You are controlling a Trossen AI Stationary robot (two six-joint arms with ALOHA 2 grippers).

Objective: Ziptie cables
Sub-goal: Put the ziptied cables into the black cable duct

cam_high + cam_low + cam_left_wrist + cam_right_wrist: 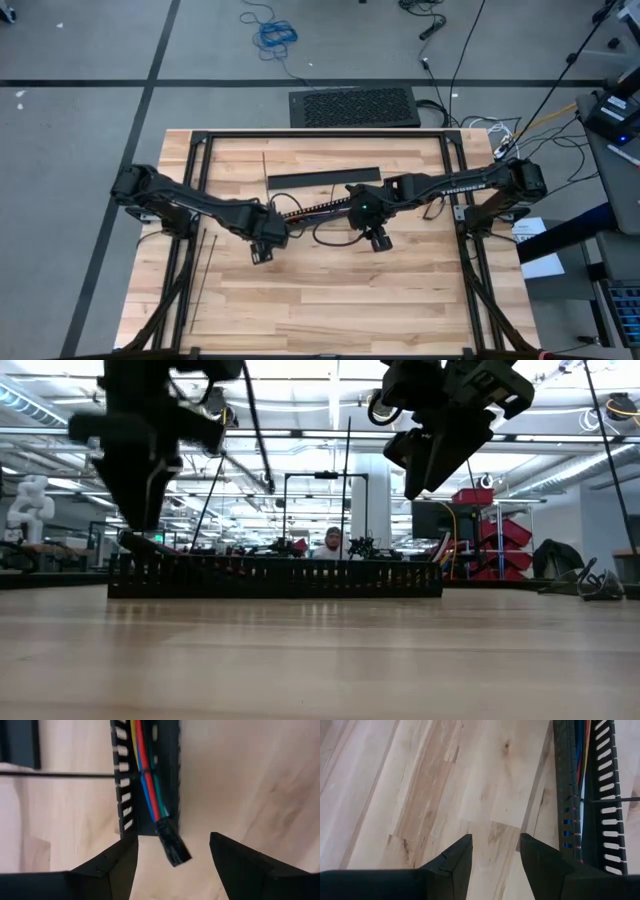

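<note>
- The cables [149, 790] lie inside the black slotted channel [318, 208] mid-bench [330, 300], running lengthwise along it; red, blue, green and yellow strands are readable in my left wrist view.
- The channel's long axis runs roughly left-right across the bench, tilted slightly, and spans the gap between my two arms.
- The bundle's black-sleeved end [172, 849] pokes out of the channel's open end, apart from both fingers and not touched.
- My left pincer [172, 857] is released: fingers spread, nothing between them except that sleeved tip sitting in the gap. It hovers just past the channel's left end, looking along the axis.
- My right pincer [495, 852] is also released, fingers apart over bare wood, nothing held. The channel lies just beside it rather than between its fingers.
- A thin black ziptie [612, 798] crosses the channel at right angles, visible in the right wrist view; a similar thin black strap [55, 774] crosses it in the left wrist view. I can't tell if either is cinched.
- Another straight strap [204, 275] lies on the bench well to the left, near my left arm.
- Judgement: left pincer is the nearer one to the bundle's end, already in line with it; a grab there means coming down along the axis, not across.
- The low view shows both pincers above the bench, not touching it.
</note>
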